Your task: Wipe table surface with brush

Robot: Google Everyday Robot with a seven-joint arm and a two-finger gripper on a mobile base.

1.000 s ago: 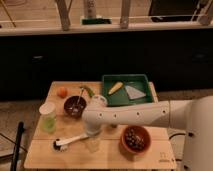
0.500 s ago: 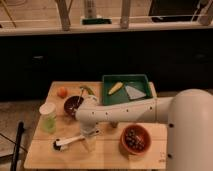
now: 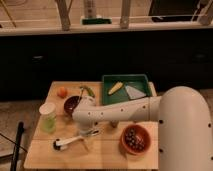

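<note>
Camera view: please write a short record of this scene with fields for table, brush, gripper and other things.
table surface: light wood, carries everything
brush: lying flat, front left, dark head pointing left
gripper: low at the brush handle's right end
green tray: back right, holding a yellow item and a pale block
bowls: dark bowl at left, orange bowl front right

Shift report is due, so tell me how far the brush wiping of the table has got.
Done: the gripper sits at the handle end of the dish brush. In hand: the pickup; the dish brush lies flat on the table surface, and a grip on it cannot be confirmed. Left: lifting the dish brush and all of the wiping.
</note>
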